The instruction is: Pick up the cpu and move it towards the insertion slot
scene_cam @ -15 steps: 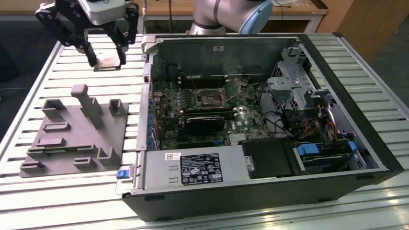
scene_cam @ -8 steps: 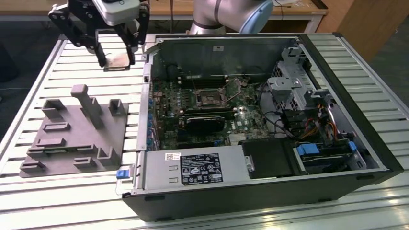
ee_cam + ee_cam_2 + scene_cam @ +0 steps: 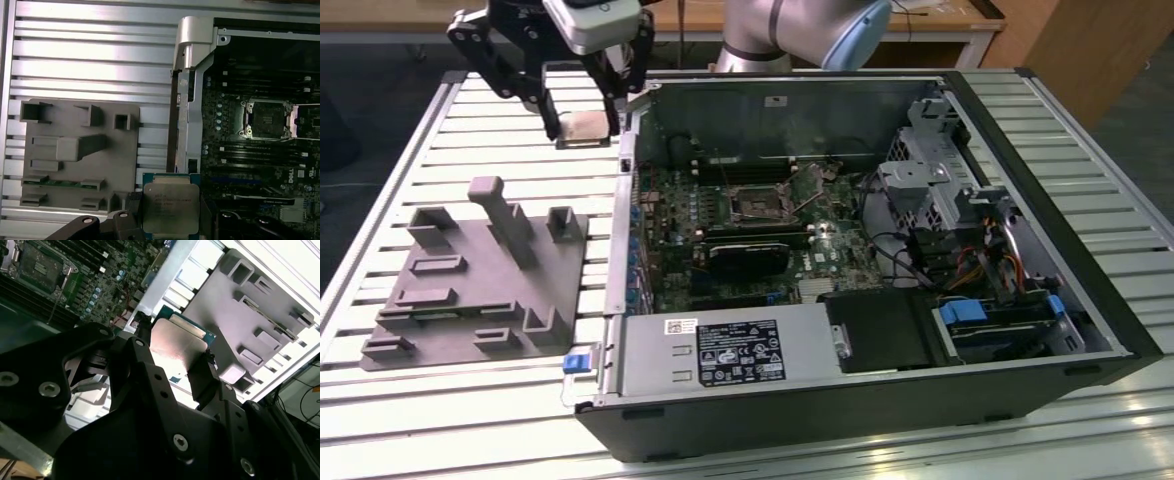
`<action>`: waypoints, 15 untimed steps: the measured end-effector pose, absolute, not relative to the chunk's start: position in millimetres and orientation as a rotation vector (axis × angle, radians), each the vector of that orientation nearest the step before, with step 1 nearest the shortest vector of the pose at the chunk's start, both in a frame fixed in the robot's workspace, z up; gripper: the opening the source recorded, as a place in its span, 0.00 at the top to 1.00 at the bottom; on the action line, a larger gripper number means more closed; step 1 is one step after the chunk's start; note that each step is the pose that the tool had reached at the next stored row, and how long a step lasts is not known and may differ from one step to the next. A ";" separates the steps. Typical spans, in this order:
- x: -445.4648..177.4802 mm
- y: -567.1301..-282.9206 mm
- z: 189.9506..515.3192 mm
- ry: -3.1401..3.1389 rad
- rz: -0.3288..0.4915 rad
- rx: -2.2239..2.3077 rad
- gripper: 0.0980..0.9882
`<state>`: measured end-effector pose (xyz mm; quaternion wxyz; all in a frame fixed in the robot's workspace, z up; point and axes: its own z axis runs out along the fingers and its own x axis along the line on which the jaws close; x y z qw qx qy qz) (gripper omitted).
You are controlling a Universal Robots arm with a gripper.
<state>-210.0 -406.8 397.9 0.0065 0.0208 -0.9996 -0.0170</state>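
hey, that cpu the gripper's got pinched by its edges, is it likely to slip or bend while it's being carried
Probably no bending: the cpu looks like a flat, rigid plate with a metal face. Slipping seems likelier, since the gripper holds it only by two thin edges, and that face looks smooth. It's likely light, being thin and small against the gripper, though a knock on the case wall could twist it loose.

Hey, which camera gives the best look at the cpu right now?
The first wrist view: the cpu faces the camera, its whole metal face showing, held in the claw. In the second wrist view it is glare-washed and partly hidden by the fingers. In the exterior view it is small.
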 end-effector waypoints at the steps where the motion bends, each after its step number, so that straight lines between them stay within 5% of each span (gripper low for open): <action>1: -208.4 -406.7 397.7 -3.127 -0.053 0.065 0.50; 15: -188.2 -405.1 395.4 -3.127 -0.053 0.065 0.50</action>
